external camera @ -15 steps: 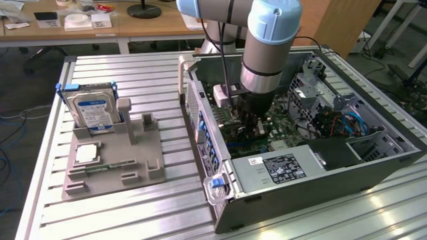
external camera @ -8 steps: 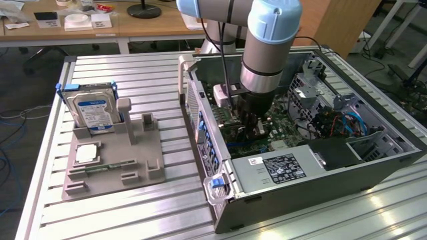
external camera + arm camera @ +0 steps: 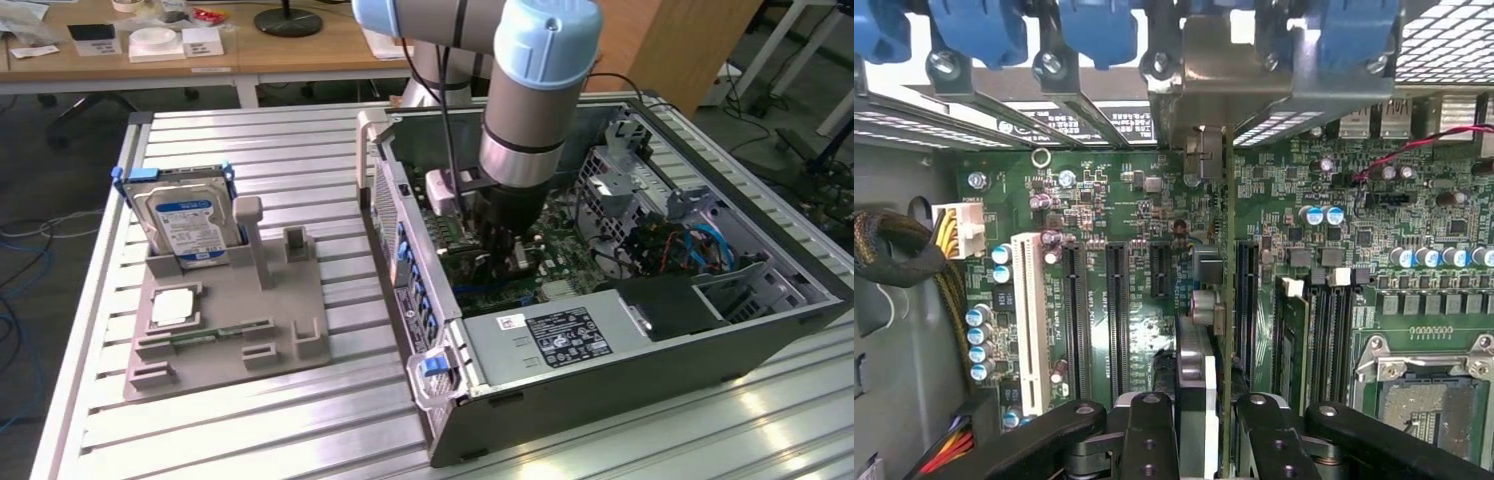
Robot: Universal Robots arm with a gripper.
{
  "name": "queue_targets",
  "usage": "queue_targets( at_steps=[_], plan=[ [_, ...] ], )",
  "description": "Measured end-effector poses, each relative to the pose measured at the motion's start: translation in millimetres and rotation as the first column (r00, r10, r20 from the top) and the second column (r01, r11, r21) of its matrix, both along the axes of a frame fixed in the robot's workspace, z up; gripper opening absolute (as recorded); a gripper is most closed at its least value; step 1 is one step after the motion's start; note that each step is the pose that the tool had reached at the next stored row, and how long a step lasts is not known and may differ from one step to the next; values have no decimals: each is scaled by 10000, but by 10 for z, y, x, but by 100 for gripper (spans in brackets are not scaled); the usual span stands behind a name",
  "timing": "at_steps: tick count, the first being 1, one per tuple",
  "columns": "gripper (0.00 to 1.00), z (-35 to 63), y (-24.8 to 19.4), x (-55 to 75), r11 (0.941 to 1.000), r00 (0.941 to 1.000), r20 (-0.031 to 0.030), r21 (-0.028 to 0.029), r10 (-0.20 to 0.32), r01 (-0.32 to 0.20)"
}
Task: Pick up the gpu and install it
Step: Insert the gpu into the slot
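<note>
No fine print can be read on the hard drive's label [image 3: 187,222] or the power supply's sticker [image 3: 571,335].

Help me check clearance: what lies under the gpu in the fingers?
Under the gpu, held edge-on, sits the green motherboard with its long black expansion slots. The card hides the strip directly beneath its lower edge.

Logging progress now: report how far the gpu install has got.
Done: the gpu is off the grey holder and inside the open computer case. In hand: the gripper is shut on the card, held edge-on over the motherboard between the expansion slots. Left: whether it is fully seated cannot be told.
</note>
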State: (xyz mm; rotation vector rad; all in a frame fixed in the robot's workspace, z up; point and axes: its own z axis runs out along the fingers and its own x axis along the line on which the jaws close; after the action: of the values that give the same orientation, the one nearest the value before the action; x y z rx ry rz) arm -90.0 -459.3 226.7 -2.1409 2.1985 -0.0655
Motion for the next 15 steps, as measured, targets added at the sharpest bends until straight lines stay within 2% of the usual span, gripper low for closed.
queue_targets(
  at_steps=[11, 13, 15],
  plan=[
    [28, -55, 4, -2, 10000, 10000, 1, -3, 0, 0],
    [28, -57, 7, -10, 10000, 10000, 20, -2, 1, -1],
    [28, -60, 11, -23, 10000, 10000, 67, -3, 1, -1]
  ],
)
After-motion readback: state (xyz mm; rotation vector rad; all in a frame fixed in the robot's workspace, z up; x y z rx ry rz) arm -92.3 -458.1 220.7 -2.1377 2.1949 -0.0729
